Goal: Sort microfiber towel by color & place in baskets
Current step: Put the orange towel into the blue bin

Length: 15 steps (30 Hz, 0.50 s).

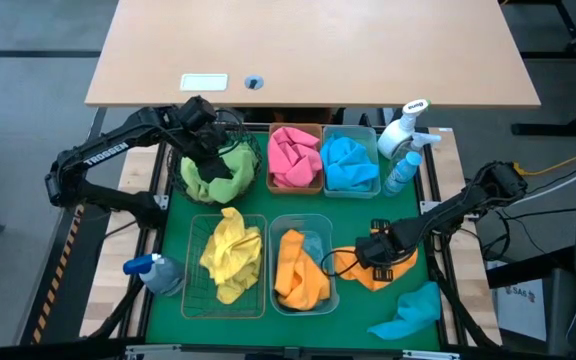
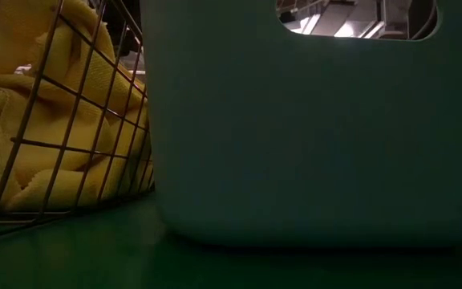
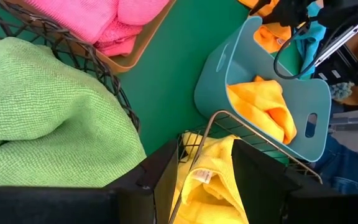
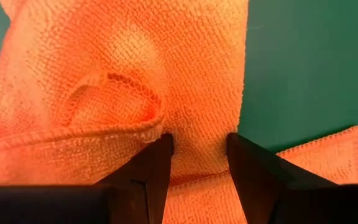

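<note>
Nearest me on the green tabletop (image 1: 173, 235), a loose teal towel (image 1: 411, 311) is lying at the right corner, and a blue spray bottle (image 1: 153, 270) is standing upright at the left. Just beyond the teal towel, I am seeing the right gripper (image 4: 197, 149) pressing down on a loose orange towel (image 4: 129, 81), its jaws spread with a fold of the cloth standing between them. Left of that, the pale blue bin (image 1: 301, 262) is holding more orange cloth, and the rectangular wire basket (image 1: 226, 262) beside it is holding yellow towels (image 2: 54, 120). Farther back, the left gripper (image 1: 211, 150) is hovering over the green towel (image 3: 48, 118) in the dark green wire-mesh basket (image 1: 220, 160), jaws parted and gripping nothing. To its right, the amber bin (image 1: 296, 158) is carrying pink towels and the blue bin (image 1: 351, 160) a blue one. Two more spray bottles (image 1: 404, 150) are standing at the far right.
</note>
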Each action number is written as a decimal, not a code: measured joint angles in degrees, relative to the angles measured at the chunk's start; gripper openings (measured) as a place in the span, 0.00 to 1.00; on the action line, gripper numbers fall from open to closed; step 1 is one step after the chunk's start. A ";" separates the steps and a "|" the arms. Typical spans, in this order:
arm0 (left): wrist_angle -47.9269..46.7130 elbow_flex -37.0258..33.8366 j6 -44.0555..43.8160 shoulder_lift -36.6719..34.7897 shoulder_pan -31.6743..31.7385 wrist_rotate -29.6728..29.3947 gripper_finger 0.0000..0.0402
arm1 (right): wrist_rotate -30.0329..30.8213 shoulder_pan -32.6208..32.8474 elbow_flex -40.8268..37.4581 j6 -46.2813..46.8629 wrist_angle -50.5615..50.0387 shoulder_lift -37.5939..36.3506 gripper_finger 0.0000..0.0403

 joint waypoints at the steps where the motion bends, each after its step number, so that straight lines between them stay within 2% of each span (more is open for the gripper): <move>1: 0.02 0.00 0.02 0.00 0.00 0.02 0.36 | -0.02 0.00 -0.03 0.00 0.13 0.00 0.40; 6: 0.06 0.00 0.02 0.00 0.00 0.00 0.36 | -0.13 0.02 -0.07 -0.09 0.52 0.07 0.31; 12: 0.11 0.00 0.04 0.00 0.00 0.00 0.36 | -0.04 0.04 -0.07 -0.11 0.87 0.13 0.05; 15: 0.14 0.00 0.04 0.00 0.00 0.00 0.36 | -0.05 0.04 -0.01 -0.20 0.68 0.06 0.03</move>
